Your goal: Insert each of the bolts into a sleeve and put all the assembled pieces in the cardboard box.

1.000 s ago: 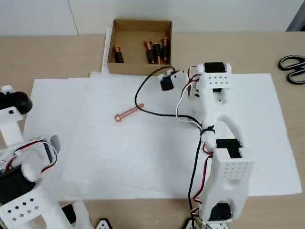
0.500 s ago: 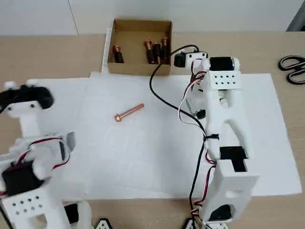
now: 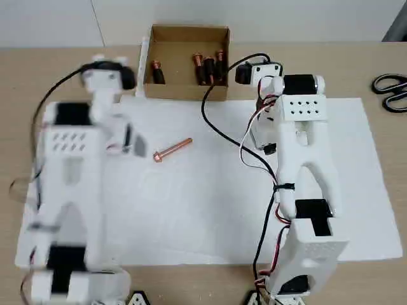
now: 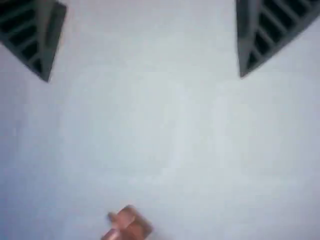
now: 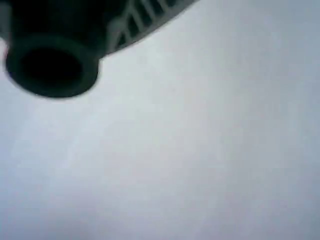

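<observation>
A copper bolt [image 3: 172, 150] lies loose on the white sheet [image 3: 191, 210], below the cardboard box [image 3: 189, 94]. Several assembled pieces [image 3: 206, 67] lie in the box. My left gripper [image 3: 135, 145] hangs just left of the bolt's head. In the left wrist view the left gripper [image 4: 144, 75] is open, its dark fingertips [image 4: 42, 55] wide apart over bare sheet, and the bolt head [image 4: 127, 225] sits at the frame edge. In the right wrist view a black sleeve [image 5: 50, 67] is held against a ribbed finger [image 5: 140, 20] above the sheet. The right arm [image 3: 299, 127] covers its gripper from above.
Scissors [image 3: 391, 89] lie on the wooden table at the far right. The right arm's black cable [image 3: 219, 130] loops over the sheet between the bolt and that arm. The sheet's centre and front are bare.
My left arm has swung from the table's front left corner up over the sheet to beside the bolt. The right arm's wrist has shifted right and toward the box.
</observation>
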You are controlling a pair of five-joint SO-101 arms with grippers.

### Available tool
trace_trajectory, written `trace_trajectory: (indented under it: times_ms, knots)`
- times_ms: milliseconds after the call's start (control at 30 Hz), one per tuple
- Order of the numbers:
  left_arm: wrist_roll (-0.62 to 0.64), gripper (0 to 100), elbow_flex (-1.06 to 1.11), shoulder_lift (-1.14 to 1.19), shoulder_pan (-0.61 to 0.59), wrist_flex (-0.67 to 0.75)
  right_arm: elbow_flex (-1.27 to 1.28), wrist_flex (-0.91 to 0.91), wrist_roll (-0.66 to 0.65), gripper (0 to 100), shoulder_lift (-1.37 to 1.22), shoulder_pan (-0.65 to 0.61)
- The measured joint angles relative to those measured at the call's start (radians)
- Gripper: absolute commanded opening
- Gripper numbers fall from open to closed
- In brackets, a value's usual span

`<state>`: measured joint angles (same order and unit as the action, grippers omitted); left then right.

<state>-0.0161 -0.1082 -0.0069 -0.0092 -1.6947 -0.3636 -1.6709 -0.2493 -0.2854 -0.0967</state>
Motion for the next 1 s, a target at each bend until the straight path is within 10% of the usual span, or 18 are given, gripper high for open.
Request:
trace_trajectory:
  times_ms: [333, 1000]
  knots:
    - [-0.433, 23, -0.381, 0.456, 0.091, -0.003, 0.0, 0.0, 0.0, 2.8, 0.0, -0.002]
    - [-0.46, 17, -0.695, 0.864, 0.095, -0.003, 0.0, 0.0, 0.0, 2.8, 0.0, -0.002]
